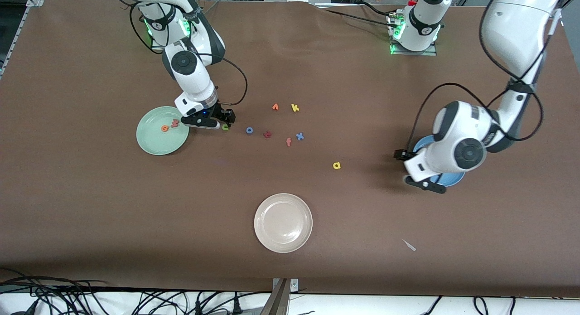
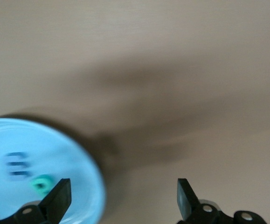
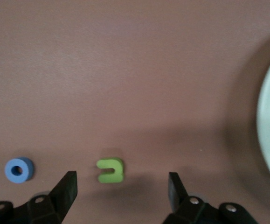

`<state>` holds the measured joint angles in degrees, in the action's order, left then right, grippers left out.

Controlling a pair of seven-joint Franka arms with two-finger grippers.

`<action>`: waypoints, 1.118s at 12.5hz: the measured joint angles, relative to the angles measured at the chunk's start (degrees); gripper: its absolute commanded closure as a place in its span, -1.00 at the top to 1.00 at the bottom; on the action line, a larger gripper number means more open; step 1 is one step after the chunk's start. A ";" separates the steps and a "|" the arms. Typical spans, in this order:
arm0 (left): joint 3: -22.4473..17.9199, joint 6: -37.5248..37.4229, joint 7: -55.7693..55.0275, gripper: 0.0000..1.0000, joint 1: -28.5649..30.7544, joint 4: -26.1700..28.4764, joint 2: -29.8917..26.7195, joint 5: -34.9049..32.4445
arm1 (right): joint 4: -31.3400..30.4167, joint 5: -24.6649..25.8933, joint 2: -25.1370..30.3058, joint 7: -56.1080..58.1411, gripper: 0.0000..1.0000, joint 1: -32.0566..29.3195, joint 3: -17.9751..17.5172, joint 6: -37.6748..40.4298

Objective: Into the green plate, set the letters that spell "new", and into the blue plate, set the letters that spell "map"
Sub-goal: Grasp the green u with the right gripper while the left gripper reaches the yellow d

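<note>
Right gripper low over the worktop, just beside the green plate on its side toward the left arm's end. Jaws released, straddling the green n, which lies flat on the worktop between the fingers, not gripped. Blue o near the n, further toward the left arm's end.

Orange e and salmon w already lying in the green plate.

Left gripper over the edge of the blue plate, jaws spread wide, nothing held. Blue m and teal p resting in that plate, side by side.

Yellow a alone on the worktop, between the loose letters and the blue plate, nearer the front camera than the cluster. Yellow k, blue x, salmon f, dark red letter and an orange letter scattered mid-worktop. Beige plate nearest the front camera, bare.
</note>
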<state>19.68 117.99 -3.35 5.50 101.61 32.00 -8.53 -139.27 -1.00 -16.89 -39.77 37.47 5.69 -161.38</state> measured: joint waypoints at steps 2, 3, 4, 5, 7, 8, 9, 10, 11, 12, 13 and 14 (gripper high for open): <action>0.09 2.49 -5.90 1.00 -4.32 -1.18 0.78 0.97 | 1.08 0.00 -1.46 -0.51 0.62 0.63 -0.19 0.00; 0.11 4.49 -8.94 1.00 -6.55 -1.90 1.73 0.97 | 1.37 0.00 -2.04 -0.53 0.58 0.75 -0.19 -0.02; 0.11 6.70 -11.95 1.00 -8.73 -2.67 2.90 0.97 | 1.61 0.00 -2.47 -0.54 0.53 0.78 -0.19 -0.03; 0.11 8.75 -14.59 1.00 -10.59 -3.32 4.03 0.97 | 1.86 0.00 -2.87 -0.55 0.49 0.79 -0.19 -0.03; 0.04 12.58 -18.08 1.00 -13.72 -3.95 6.01 0.97 | 2.44 0.00 -3.69 -0.55 0.39 0.85 -0.19 -0.03; -0.15 13.94 -19.81 1.00 -15.40 -4.06 6.82 0.97 | 2.76 0.00 -3.98 -0.54 0.25 0.88 -0.19 -0.03; -0.49 14.72 -21.38 1.00 -16.93 -4.12 7.43 0.97 | 3.01 0.00 -4.21 -0.55 -0.01 0.89 -0.19 -0.03; -0.81 14.92 -22.71 1.00 -18.06 -4.22 7.74 0.97 | 3.13 0.00 -4.39 -0.55 -0.22 0.90 -0.19 -0.03; -1.08 14.94 -24.05 1.00 -18.78 -4.41 7.89 0.97 | 3.18 0.00 -4.47 -0.55 -0.55 0.90 -0.19 -0.03; -1.50 14.96 -25.33 1.00 -19.26 -4.83 7.99 0.97 | 3.20 0.01 -4.47 -0.55 -0.95 0.90 -0.15 -0.02; -1.81 14.96 -26.04 1.00 -19.43 -5.39 8.19 0.97 | 3.21 0.01 -4.41 -0.55 -1.00 0.89 -0.03 0.03; -2.03 14.96 -26.80 1.00 -19.45 -5.77 8.50 0.97 | 3.26 0.01 -4.26 -0.55 -1.00 0.93 -0.06 0.06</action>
<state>17.65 132.95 -30.15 -13.95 95.83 40.50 -7.56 -136.01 -1.00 -21.15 -40.31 38.39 5.63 -161.33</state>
